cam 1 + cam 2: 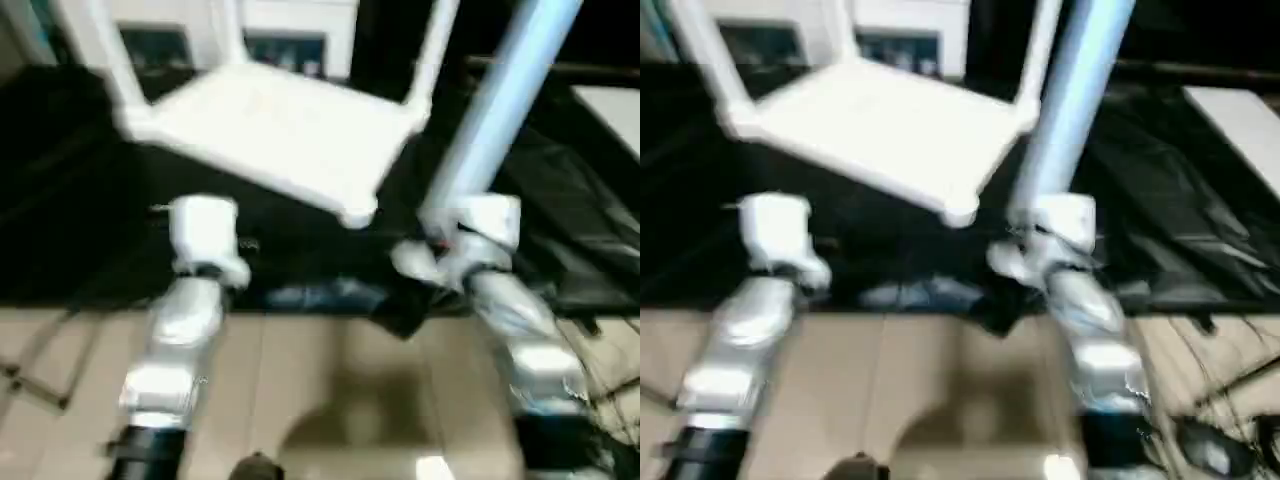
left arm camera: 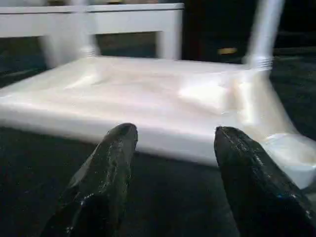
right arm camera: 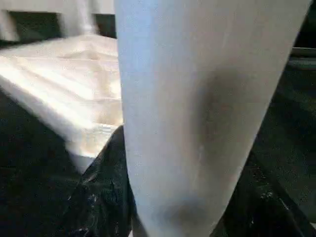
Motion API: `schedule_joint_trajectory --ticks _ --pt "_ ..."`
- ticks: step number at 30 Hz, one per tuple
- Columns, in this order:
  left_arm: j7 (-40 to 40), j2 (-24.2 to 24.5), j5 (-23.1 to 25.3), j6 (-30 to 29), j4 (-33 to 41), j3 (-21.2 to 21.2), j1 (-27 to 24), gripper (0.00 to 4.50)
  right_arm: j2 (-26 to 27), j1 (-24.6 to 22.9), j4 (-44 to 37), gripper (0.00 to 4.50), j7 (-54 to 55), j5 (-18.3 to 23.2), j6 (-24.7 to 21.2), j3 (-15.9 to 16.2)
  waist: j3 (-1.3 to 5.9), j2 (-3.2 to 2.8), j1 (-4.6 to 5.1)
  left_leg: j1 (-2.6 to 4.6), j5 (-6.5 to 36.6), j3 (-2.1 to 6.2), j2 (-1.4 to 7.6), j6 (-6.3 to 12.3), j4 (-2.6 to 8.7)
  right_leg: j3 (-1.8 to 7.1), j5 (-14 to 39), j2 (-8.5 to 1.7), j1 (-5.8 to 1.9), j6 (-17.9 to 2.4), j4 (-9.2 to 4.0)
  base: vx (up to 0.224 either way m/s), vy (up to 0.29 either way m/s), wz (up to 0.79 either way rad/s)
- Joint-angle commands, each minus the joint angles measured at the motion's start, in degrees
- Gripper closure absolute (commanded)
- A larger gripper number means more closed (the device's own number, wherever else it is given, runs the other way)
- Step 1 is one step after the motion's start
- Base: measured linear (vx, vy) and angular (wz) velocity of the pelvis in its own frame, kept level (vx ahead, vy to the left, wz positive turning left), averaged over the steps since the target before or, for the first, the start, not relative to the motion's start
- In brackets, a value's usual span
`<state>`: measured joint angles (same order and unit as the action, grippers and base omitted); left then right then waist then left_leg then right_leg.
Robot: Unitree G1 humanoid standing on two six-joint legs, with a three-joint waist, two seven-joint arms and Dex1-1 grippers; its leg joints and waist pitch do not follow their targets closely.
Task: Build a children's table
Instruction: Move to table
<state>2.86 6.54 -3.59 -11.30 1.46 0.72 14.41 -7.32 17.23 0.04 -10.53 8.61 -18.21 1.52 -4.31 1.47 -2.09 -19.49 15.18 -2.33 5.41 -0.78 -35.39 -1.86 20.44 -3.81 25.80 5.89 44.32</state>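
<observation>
The children's table tabletop [image 1: 270,130] lies underside up on black cloth. Three white legs stand in its corners: far left [image 1: 100,50], back [image 1: 228,30] and right [image 1: 435,50]. Its near corner socket [image 1: 357,212] has no leg in it. My right gripper [image 3: 185,148] is shut on a fourth leg [image 1: 500,110], which it holds tilted upward just right of that corner. Black fingers [image 3: 106,187] flank the tube. Near the tabletop's front edge, my left gripper [image 2: 175,136] is open and touches nothing.
Black cloth [image 1: 70,200] covers the work surface, and tiled floor [image 1: 320,380] lies in front of it. A flat white board [image 1: 612,110] rests at the far right. White furniture [image 2: 98,19] stands behind the tabletop. Cables [image 1: 40,385] trail on the floor.
</observation>
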Motion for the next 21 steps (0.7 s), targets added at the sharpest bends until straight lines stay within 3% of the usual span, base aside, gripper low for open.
schedule_joint_trajectory --ticks 1,2,3,4,5,6,7,8,9,10,11,12,13,14,15,16,17,18,19,20,21 --pt "-0.5 -0.7 0.6 -0.2 0.0 -0.5 0.4 1.64 -1.0 -0.4 -2.5 2.69 -2.1 1.1 -1.9 -0.1 2.78 2.13 0.0 -0.85 -18.6 1.72 -0.78 24.38 3.68 2.05 -20.5 -0.41 -3.67 -1.2 -8.65 0.0 0.0 0.0" --pt "-0.7 -0.7 0.6 0.0 -0.1 -0.1 0.5 1.64 -1.3 -0.3 -2.9 2.69 -3.2 1.0 -1.9 0.9 2.67 3.0 0.24 -3.12 -8.3 -0.1 -3.88 20.88 3.2 3.58 -17.6 -1.63 -7.29 1.8 -11.18 0.0 0.0 0.0" --pt "-1.1 -0.6 0.7 -0.3 0.2 0.4 0.3 1.64 -2.0 -0.3 -3.4 2.69 -5.0 0.1 -1.5 2.9 4.3 3.71 -0.55 -6.18 4.1 -1.14 -1.93 11.71 -7.45 4.45 -1.9 -12.25 -13.26 8.2 -14.84 0.133 -0.089 0.33" --pt "-1.2 -0.4 0.6 -0.4 0.5 0.6 0.0 1.64 -1.8 -0.4 -3.5 2.69 -5.7 0.4 -1.3 3.3 5.06 3.88 -0.12 -6.61 2.7 -1.6 -1.77 8.77 -7.52 3.43 -4.9 -11.57 -14.11 7.9 -14.35 0.183 -0.112 0.42" --pt "-1.2 -0.3 0.6 -0.5 0.7 0.7 -0.1 1.64 -1.7 -0.4 -3.6 2.69 -6.2 0.8 -1.2 3.4 3.18 3.66 0.51 -7.0 0.8 -1.6 0.06 5.78 -7.6 0.67 -7.1 -13.11 -12.84 5.8 -15.6 0.183 -0.112 0.42" --pt "-1.2 -0.2 0.7 -0.5 1.0 0.7 -0.4 1.64 -1.1 -0.3 -3.6 2.69 -6.5 1.3 -0.6 3.0 2.98 3.12 0.38 -6.1 -0.4 -1.72 1.0 4.48 -7.11 -0.67 -3.7 -13.91 -12.52 2.7 -16.98 0.196 -0.093 0.54" --pt "-1.2 -0.1 0.7 -0.6 1.2 0.8 -0.6 1.64 -0.5 -0.3 -3.6 2.69 -6.5 2.3 -0.8 2.4 2.61 -0.36 0.75 -3.49 -2.4 -1.52 4.7 3.22 -2.24 -0.19 9.7 -12.12 -12.28 -8.1 -18.53 0.158 -0.022 0.44" --pt "-1.1 0.1 0.7 -0.6 1.4 0.8 -0.7 1.64 0.0 -0.2 -3.6 2.69 -6.6 3.2 -1.1 1.8 1.89 -0.36 0.81 -2.94 -2.1 -1.7 6.1 3.23 0.08 -1.84 12.2 -9.91 -12.65 -11.4 -18.29 0.158 -0.022 0.44" --pt "-0.9 0.3 0.7 -0.8 1.7 0.9 -1.0 1.64 0.5 -0.2 -3.7 2.69 -6.6 4.4 -1.3 1.3 1.7 -1.36 1.15 -2.09 -2.7 -1.94 6.87 2.94 2.82 -4.32 12.3 -6.69 -13.66 -12.7 -17.67 0.18 0.035 0.06" --pt "-0.8 0.6 0.9 -1.6 2.1 1.0 -1.2 1.64 0.2 -0.1 -4.0 2.69 -6.9 4.5 -0.9 1.4 2.33 -3.68 2.7 4.16 1.1 2.2 9.13 8.22 5.96 -6.35 7.5 0.64 -7.79 -10.9 -8.98 0.235 0.045 0.0" --pt "-0.8 0.6 0.9 -1.6 2.1 1.0 -1.1 1.64 0.1 -0.1 -4.0 2.69 -6.9 4.4 -0.8 1.5 4.16 -2.27 3.52 10.06 -0.8 5.79 12.0 15.19 4.54 -3.97 5.5 0.54 -1.9 -8.0 -3.74 0.235 0.045 0.0" --pt "-0.2 1.0 0.8 -1.4 1.7 1.1 -0.8 1.64 -0.7 -0.1 -4.1 2.69 -7.6 3.9 -0.2 1.8 3.81 -2.75 2.06 9.14 -9.3 4.24 10.11 16.26 2.91 -3.13 1.5 0.57 0.54 -3.8 -1.74 0.218 0.048 0.18" --pt "-0.1 1.0 0.8 -1.2 1.6 1.1 -0.8 1.64 -1.0 -0.3 -4.2 2.69 -7.8 3.9 0.0 1.9 3.76 -2.42 2.09 8.4 -13.9 3.39 9.59 16.44 3.11 -2.97 -0.7 0.62 1.06 -2.1 -1.22 0.177 0.045 0.09" --pt "0.2 0.9 0.4 -1.0 0.8 1.2 -0.4 1.64 -0.6 -0.5 -3.5 2.69 -6.9 3.6 0.8 1.3 3.92 -1.48 1.83 7.42 -18.7 1.33 8.85 16.63 3.92 -2.83 -5.3 0.56 1.54 -0.8 -1.24 0.177 0.045 0.09" --pt "0.3 0.9 0.2 -1.1 0.7 1.2 -0.4 1.64 -0.5 -0.6 -3.4 2.69 -6.7 3.7 0.7 1.0 3.69 -0.19 1.97 6.85 -22.6 0.02 8.09 18.76 4.21 -2.09 -10.9 -0.25 2.47 -1.8 -2.69 0.148 0.013 0.01" --pt "0.4 0.8 0.2 -1.1 0.7 1.1 -0.3 1.64 -0.4 -0.6 -3.3 2.69 -6.5 3.6 0.7 0.9 3.69 0.77 2.23 6.76 -21.6 -0.74 7.09 19.44 3.96 -1.09 -14.4 -1.25 2.29 -4.0 -5.19 0.148 -0.036 -0.03" --pt "0.6 0.8 0.2 -1.0 0.6 0.9 -0.2 1.64 -0.4 -0.5 -3.3 2.69 -6.3 3.5 0.8 0.7 3.3 3.29 1.81 4.73 -9.6 -4.26 3.04 16.84 3.59 1.05 -17.4 -2.86 -1.08 -8.1 -10.71 0.148 -0.036 -0.03" --pt "0.8 0.8 0.2 -1.0 0.6 0.4 -0.1 1.64 -0.2 -0.5 -3.5 2.69 -6.5 3.3 0.6 0.5 3.37 5.94 -0.38 1.01 4.7 -5.65 -1.42 11.96 -1.46 7.6 2.0 -7.12 -7.25 -8.9 -16.16 0.141 -0.097 0.09" --pt "0.8 0.7 0.3 -0.9 0.4 0.1 0.1 1.64 -0.2 -0.5 -3.6 2.69 -6.6 3.2 0.6 0.4 3.37 5.94 -0.38 1.01 4.7 -5.65 -1.42 11.96 -1.46 7.6 2.0 -7.12 -7.25 -8.9 -16.16 0.155 -0.091 0.07" --pt "0.8 0.7 0.4 -0.8 0.2 -0.1 0.3 1.64 -0.1 -0.5 -3.7 2.69 -6.7 3.1 0.7 0.3 4.24 4.71 -0.94 -1.23 4.2 -3.55 -0.8 7.68 -5.05 9.87 9.6 -10.74 -11.55 -16.5 -15.7 0.155 -0.091 0.07" --pt "0.9 0.6 0.4 -0.8 -0.1 -0.2 0.5 1.64 0.0 -0.6 -3.7 2.69 -6.8 3.2 0.7 0.2 3.17 2.67 -1.31 -4.05 0.5 -1.48 1.41 0.74 -7.1 9.22 6.6 -11.94 -12.74 -26.1 -15.37 0.162 -0.023 -0.14"
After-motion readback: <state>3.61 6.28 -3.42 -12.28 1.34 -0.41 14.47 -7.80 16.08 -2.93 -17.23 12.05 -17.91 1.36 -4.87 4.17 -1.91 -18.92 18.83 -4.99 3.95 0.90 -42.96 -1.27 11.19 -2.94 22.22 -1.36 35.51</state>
